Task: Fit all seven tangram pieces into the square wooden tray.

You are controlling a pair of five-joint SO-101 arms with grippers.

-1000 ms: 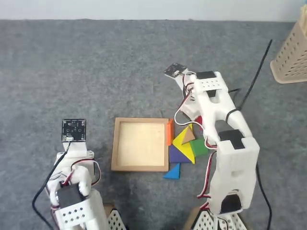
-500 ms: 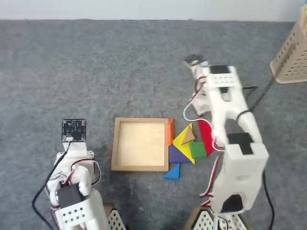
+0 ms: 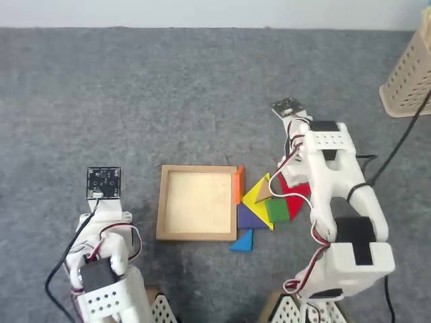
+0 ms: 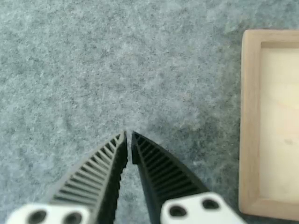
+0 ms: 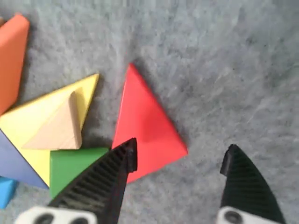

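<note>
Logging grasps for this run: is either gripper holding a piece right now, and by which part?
Nothing is held. The right gripper stands open over the red triangle; the left gripper is shut on nothing over the carpet.

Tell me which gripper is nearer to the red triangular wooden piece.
Right. The right gripper hangs open just above the red triangular wooden piece; the left gripper is shut over carpet beyond the square wooden tray.
</note>
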